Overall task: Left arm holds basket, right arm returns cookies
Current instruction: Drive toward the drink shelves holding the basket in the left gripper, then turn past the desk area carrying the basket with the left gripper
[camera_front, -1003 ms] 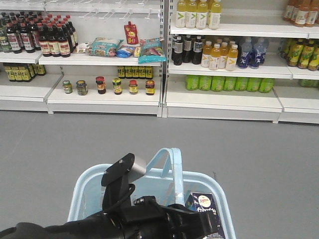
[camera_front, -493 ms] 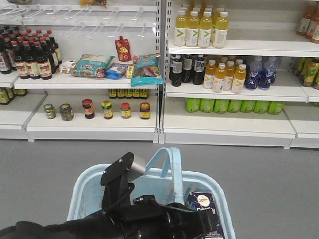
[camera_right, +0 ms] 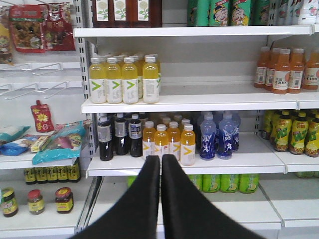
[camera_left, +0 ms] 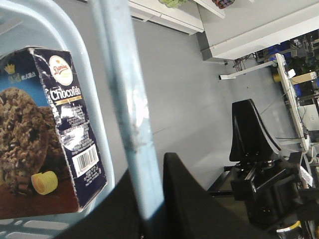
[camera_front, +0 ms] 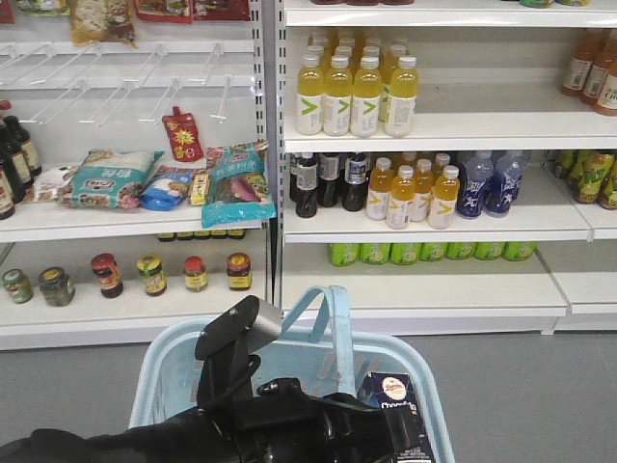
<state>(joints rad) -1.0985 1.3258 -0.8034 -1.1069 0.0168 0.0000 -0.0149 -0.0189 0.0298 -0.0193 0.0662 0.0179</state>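
Front view: the shelving fills my screen. Yellow drinks line the upper shelf's front edge, with dark bottles, orange bottles and blue bottles on the shelf below. Green cans sit under those. In the left bay are snack bags, a hanging red pouch and jars on the low shelf. Grey floor shows on either side of the basket at the bottom edge. The left arm, with its silver-grey block on top, covers much of the basket's near side. The cookies stand in the basket's right near corner, partly hidden behind the arm.

Left wrist view: the left gripper is clamped around the basket's pale blue handle bar, with black fingers on either side of it. The bar cuts straight up across my picture. To the left of it the cookie box leans against the basket's curved rim. The box is dark navy with a round white logo and white lettering. A chocolate-chip cookie is pictured on its broad face and a barcode sits on the narrow side. Its edges look scuffed. The right arm shows off to the right, well apart from the basket.

Right wrist view: the right gripper is pressed closed with nothing in it, tips meeting on a thin seam. It points at the shelf edge below the orange bottles.
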